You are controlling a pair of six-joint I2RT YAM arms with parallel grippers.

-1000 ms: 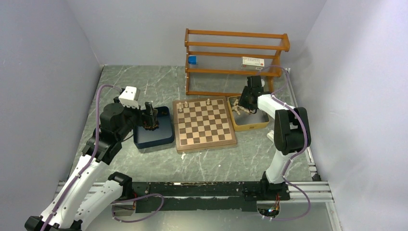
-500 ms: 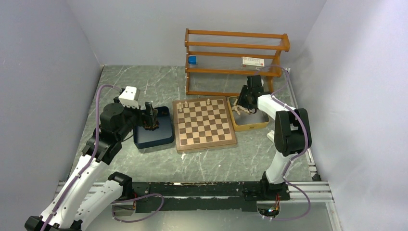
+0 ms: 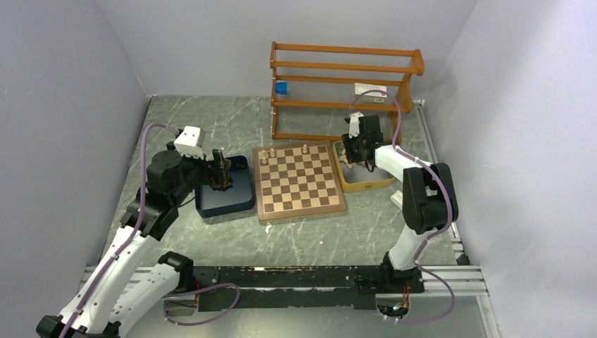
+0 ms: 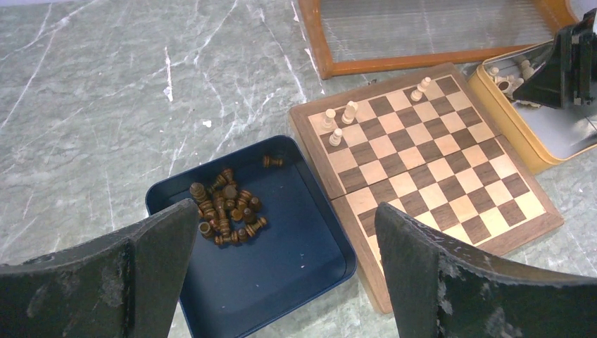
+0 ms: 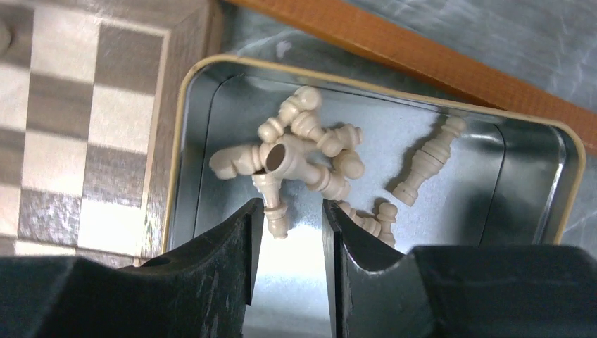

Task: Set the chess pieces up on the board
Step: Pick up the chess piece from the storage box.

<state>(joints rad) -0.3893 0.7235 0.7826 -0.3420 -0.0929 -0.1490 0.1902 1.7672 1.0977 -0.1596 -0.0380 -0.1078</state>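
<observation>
Chessboard (image 3: 299, 182) lies flat mid-worktop (image 3: 211, 120), its far edge just short of the wooden rack (image 3: 345, 84) at the worktop's far edge. Only four cream pieces (image 4: 348, 111) stand on it: three clustered at the board's far-left corner and one in the far row, right of the middle. Every other square is bare. Blue tray (image 3: 236, 201) sits just beside the board's left edge; the dark pieces (image 4: 225, 211) lie tipped in a heap in its far-left part, with one stray near its far rim. Tan tray (image 5: 179, 134) sits against the far half of the board's right edge, with the rest of the cream pieces lying on its shiny floor: a tangled pile toward the board side, one taller piece apart to the right, and a couple of small ones near the fingers. Left gripper (image 4: 285, 211) hangs over the blue tray, jaws spread wide, holding nothing. Right gripper (image 5: 292, 211) points down into the tan tray at the edge of the pile, jaws narrowed but parted. One piece's head lies beside the left finger, and nothing is clamped.
</observation>
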